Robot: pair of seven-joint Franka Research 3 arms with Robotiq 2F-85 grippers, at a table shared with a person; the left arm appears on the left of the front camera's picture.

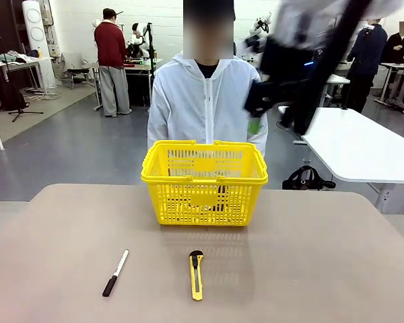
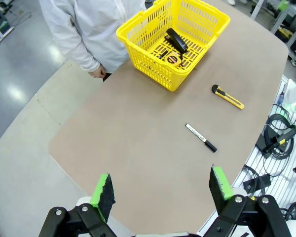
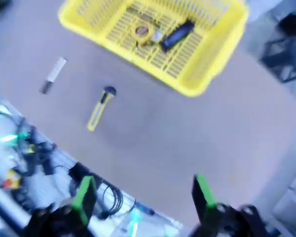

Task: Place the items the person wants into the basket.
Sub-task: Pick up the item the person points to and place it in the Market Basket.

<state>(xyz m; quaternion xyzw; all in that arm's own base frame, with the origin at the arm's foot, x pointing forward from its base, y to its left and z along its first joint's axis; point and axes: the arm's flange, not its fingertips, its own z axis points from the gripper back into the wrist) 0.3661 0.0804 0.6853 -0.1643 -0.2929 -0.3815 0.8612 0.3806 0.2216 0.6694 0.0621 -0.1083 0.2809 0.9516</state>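
Observation:
The yellow basket [image 1: 202, 202] stands mid-table in front of the person [image 1: 205, 101] in a white jacket. Inside the basket [image 2: 153, 66] lie a yellow-and-black tape measure [image 2: 171, 58] and a bulky black object [image 2: 176, 39]; the right wrist view also shows the tape measure [image 3: 142, 32] and black object [image 3: 176, 33] in the basket [image 3: 138, 59]. My left gripper [image 2: 162, 187] hangs open high over the table's edge, nothing between its green pads. My right gripper [image 3: 143, 195] is open and empty too; in the front view it is a blur [image 1: 276, 124] up at the basket's right.
A black-and-white marker [image 1: 116, 272] and a yellow utility knife [image 1: 196, 274] lie on the near half of the table [image 1: 323, 269]. The person's hand [image 2: 96, 73] hangs at the far edge. Cables [image 2: 278, 133] lie on a white slatted surface beside the table.

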